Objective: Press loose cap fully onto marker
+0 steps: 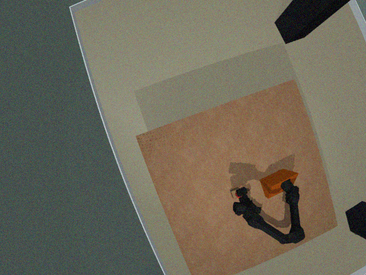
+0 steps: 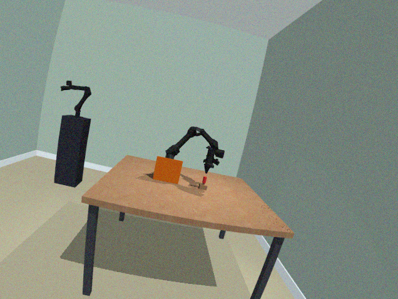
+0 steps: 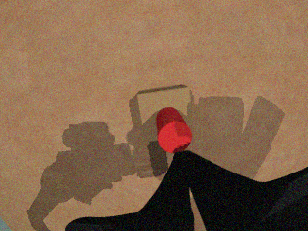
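The red cap (image 1: 237, 194) (image 2: 204, 179) (image 3: 174, 137) stands upright over the holder block (image 2: 203, 186) (image 3: 163, 98). The marker's body cannot be made out under it, and how far down the cap sits cannot be told. My gripper (image 2: 206, 172) (image 3: 182, 157) is shut and empty, its fingertips together. In the exterior view the tips are a little above the cap's top, with a small gap. In the wrist view they point at the near edge of the cap's top. In the top view the arm hides most of the block.
An orange box (image 1: 278, 177) (image 2: 168, 170) stands on the table (image 1: 206, 141) (image 2: 167, 202) beside the arm's base. Another arm (image 2: 84, 96) stands on a dark pedestal (image 2: 71, 151) away from the table. Arm shadows fall around the block.
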`<state>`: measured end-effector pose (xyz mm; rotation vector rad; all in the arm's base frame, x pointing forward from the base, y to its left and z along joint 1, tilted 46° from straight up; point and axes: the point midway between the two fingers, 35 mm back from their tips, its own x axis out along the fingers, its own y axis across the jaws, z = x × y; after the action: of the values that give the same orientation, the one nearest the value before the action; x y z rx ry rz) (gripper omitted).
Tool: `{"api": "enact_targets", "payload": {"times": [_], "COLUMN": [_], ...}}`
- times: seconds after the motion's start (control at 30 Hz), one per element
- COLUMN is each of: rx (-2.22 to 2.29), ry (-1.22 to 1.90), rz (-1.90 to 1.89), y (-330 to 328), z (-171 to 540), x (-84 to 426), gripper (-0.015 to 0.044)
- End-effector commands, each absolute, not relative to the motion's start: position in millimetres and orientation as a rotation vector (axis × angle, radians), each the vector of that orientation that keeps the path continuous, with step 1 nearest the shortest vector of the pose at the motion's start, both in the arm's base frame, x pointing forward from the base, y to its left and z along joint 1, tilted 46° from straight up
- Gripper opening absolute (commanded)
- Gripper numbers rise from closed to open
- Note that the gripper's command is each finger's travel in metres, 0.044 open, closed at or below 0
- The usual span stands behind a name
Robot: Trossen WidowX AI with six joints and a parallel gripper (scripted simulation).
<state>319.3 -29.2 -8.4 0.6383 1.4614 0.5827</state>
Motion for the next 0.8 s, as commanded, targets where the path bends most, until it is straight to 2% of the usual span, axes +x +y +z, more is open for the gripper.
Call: {"api": "enact_targets", "payload": {"times": [0.0, 0.77], "rx": [0.651, 0.652], "ry": [1.463, 1.462], "rz": [0.576, 0.578], "y": [-27, -2], "z": [-10, -34], "x": [320, 321], "gripper": [0.0, 0.0]}}
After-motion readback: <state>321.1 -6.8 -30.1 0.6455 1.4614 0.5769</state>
